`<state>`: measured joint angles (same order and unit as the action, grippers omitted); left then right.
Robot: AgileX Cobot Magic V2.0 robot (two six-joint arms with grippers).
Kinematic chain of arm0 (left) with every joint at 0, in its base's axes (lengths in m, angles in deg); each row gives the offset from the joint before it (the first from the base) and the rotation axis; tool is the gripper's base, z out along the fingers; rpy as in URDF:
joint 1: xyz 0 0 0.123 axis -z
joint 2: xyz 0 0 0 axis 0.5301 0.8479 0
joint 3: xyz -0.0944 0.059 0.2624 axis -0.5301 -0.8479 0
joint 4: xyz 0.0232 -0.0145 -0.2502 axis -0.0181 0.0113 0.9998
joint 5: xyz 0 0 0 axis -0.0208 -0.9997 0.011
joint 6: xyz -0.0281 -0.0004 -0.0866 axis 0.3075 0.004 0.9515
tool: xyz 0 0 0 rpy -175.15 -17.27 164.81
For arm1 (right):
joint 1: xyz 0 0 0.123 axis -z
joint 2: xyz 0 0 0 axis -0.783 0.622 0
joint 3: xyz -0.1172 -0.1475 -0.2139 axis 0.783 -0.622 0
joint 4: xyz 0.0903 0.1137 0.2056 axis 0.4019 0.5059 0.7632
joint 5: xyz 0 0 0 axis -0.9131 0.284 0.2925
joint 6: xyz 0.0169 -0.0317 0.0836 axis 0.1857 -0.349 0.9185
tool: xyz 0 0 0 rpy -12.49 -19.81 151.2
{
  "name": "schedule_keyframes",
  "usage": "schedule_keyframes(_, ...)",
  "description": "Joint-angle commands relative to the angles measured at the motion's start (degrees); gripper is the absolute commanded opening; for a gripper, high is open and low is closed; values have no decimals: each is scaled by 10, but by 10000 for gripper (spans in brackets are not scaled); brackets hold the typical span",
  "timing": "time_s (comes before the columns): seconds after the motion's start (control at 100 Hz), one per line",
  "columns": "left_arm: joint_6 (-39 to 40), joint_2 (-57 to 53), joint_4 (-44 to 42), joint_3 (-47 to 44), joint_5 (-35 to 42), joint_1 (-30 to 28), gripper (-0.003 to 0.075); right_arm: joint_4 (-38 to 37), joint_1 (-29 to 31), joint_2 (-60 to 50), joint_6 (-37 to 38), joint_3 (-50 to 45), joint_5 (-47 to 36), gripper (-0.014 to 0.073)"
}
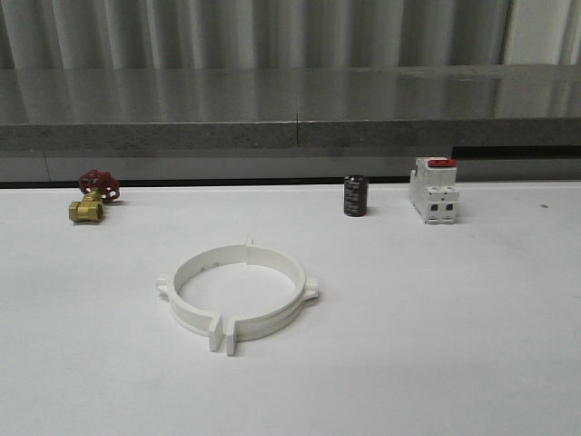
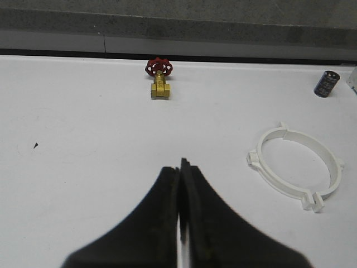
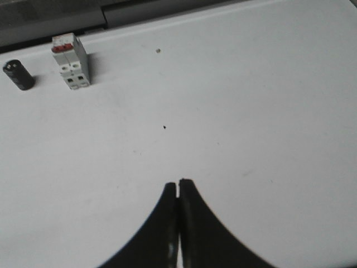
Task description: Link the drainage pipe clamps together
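Observation:
The two white drainage pipe clamps [image 1: 238, 292] lie flat on the white table, set together as one wide ring with flange tabs meeting at the near and far sides. In the left wrist view the ring [image 2: 295, 166] lies well off to the side of my left gripper [image 2: 181, 166], which is shut with nothing between its black fingers and hangs above bare table. My right gripper [image 3: 178, 183] is shut and empty too, over bare table away from the ring.
A brass valve with a red handwheel [image 1: 93, 194] sits at the back left. A black cylinder [image 1: 355, 195] and a white switch block with a red top [image 1: 433, 189] stand at the back right. A grey ledge [image 1: 290, 127] runs behind the table.

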<state>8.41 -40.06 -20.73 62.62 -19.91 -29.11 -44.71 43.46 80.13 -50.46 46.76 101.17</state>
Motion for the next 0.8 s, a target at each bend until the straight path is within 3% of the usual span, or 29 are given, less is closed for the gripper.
schedule_keyframes(0.0, -1, 5, 9, 15, 39, -3, -21, -21, 4, -17, -22, -16, -107, -67)
schedule_keyframes(0.14, -1, 5, 9, 15, 39, -3, -21, -14, 4, -62, -66, -80, -215, -67)
schedule_keyframes(0.35, -1, 5, 9, 15, 39, -3, -21, 46, 4, -140, -198, -167, -333, -67)
schedule_keyframes(0.79, -1, 5, 9, 15, 39, -3, -21, 109, 49, -254, -223, -293, -381, -67)
